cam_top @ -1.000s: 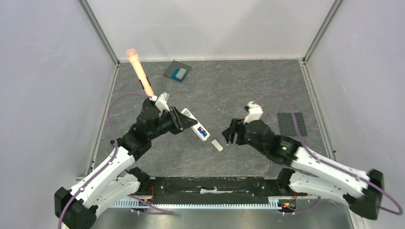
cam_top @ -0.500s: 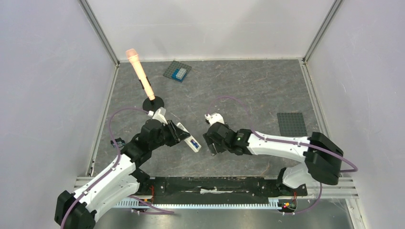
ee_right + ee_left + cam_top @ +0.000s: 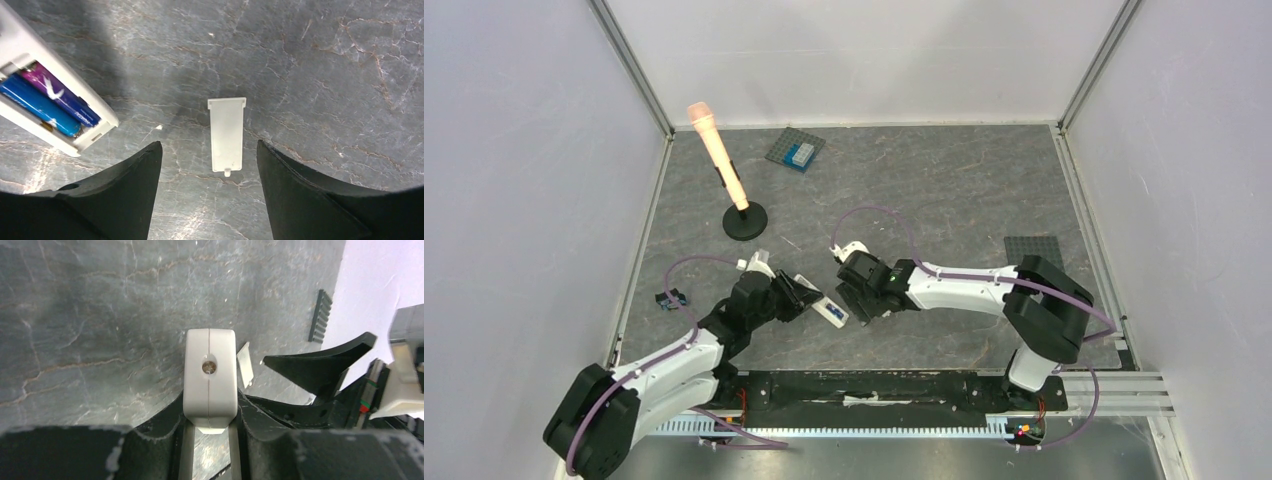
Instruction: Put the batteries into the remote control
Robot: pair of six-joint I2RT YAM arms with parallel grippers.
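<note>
Remote control (image 3: 210, 365) clamped in left hand (image 3: 210, 410) (batteries (image 3: 47, 102) seated in its open bay); right hand (image 3: 207, 150) held wide over white cover (image 3: 227, 132) lying on desk (image 3: 325, 60).

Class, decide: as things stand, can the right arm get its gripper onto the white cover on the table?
Probably yes: the open right gripper hangs over the white cover, nothing between; the remote sits aside.

The remote control (image 3: 15, 40) is cut off by the right wrist view's left edge.
</note>
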